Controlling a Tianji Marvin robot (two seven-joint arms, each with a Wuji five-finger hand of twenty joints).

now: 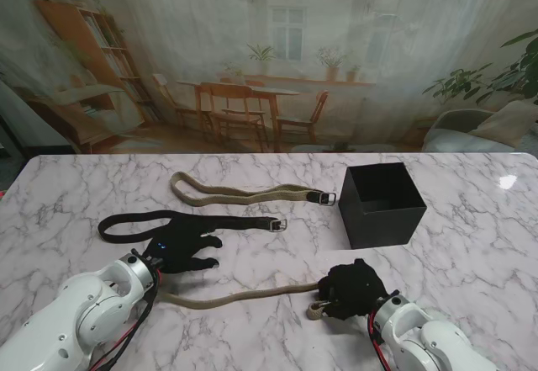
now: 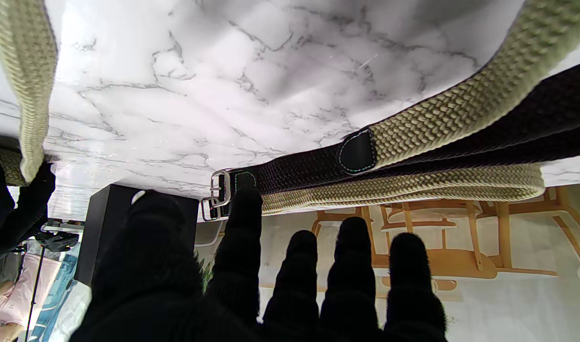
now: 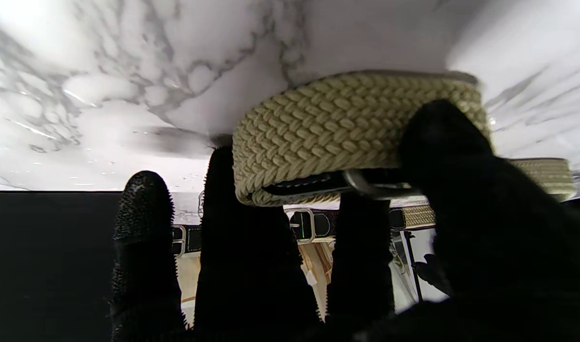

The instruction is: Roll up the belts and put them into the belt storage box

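White marble bench [image 1: 471,245] is carrying three belts and the black storage box [image 1: 382,204], which is sitting toward the right. Right hand [image 1: 353,289] is clenching the buckle end of the nearest tan belt [image 1: 244,295]. Left hand [image 1: 181,251] is hovering with fingers spread, grasping nothing, above the black belt [image 1: 202,221]. Another tan belt [image 1: 244,193] is lying farther from me.

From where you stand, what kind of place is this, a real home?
Probably a robot test room dressed up as a home. The dining room behind is only a printed backdrop with folds in it. In front stands a marble table holding belts and a black box, with two white arms reaching in.
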